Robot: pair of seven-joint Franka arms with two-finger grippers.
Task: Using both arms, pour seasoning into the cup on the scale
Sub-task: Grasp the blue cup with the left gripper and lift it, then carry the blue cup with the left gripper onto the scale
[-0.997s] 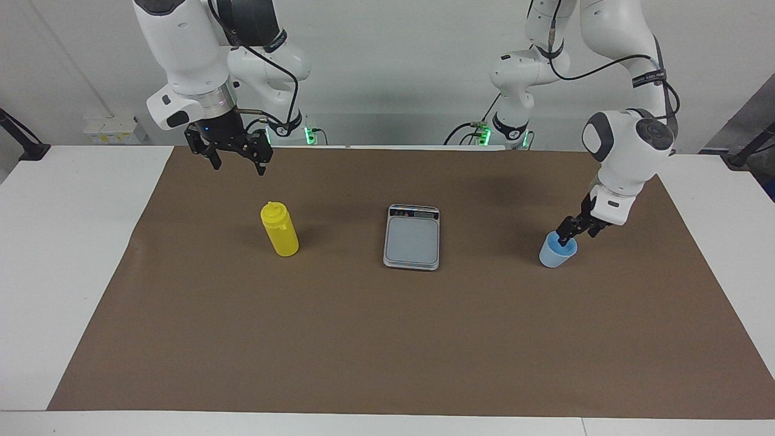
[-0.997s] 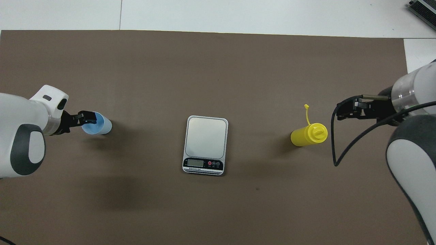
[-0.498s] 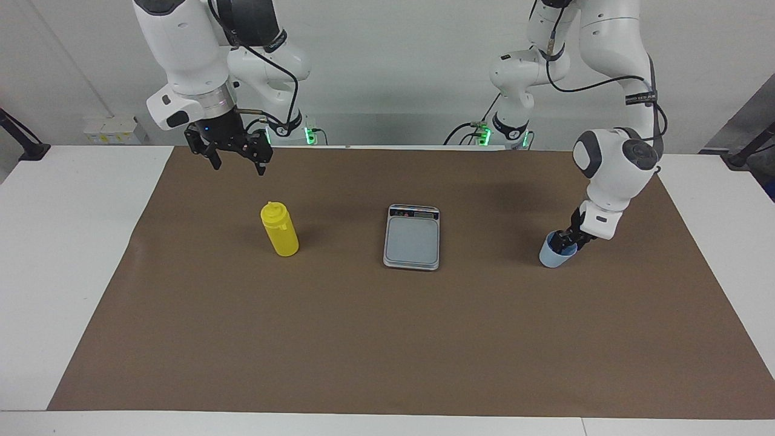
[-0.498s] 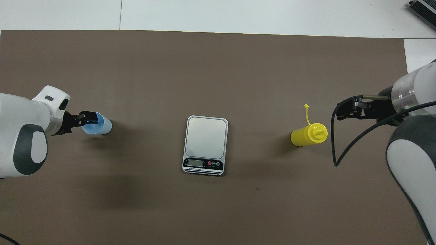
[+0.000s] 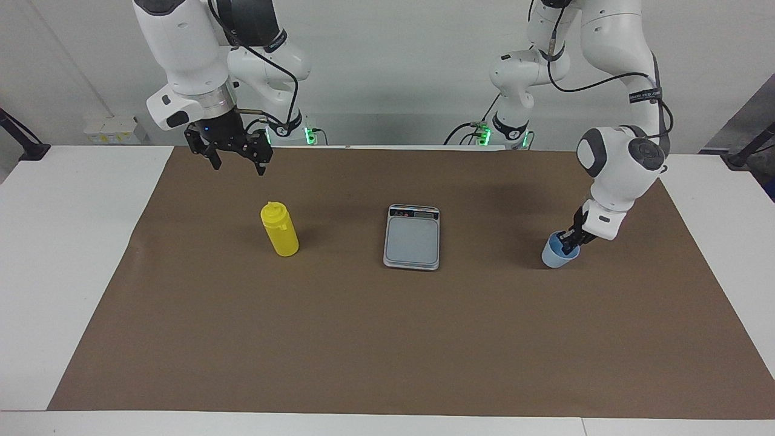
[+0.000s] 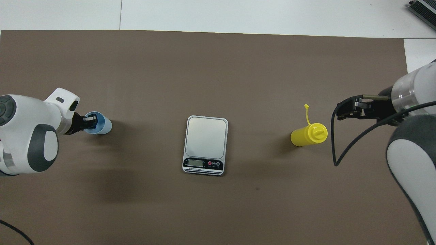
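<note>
At right of centre in the facing view, the left gripper (image 5: 570, 240) is pinching the rim of the light blue cup (image 5: 557, 254) — one finger inside. The grey scale (image 5: 412, 239) is lying at frame centre, bare. The yellow bottle (image 5: 280, 230) is standing upright at left of centre. At upper left, the right gripper (image 5: 235, 162) is hanging above the brown mat (image 5: 387, 339) — fingers spread, holding nothing.

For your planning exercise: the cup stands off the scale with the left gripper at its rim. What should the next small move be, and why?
Probably lift the cup a little. The left gripper is shut on its rim, one finger inside, yet the cup sits on the mat beside the bare scale, toward the left arm's end. The right gripper waits open above the mat near the bottle.
</note>
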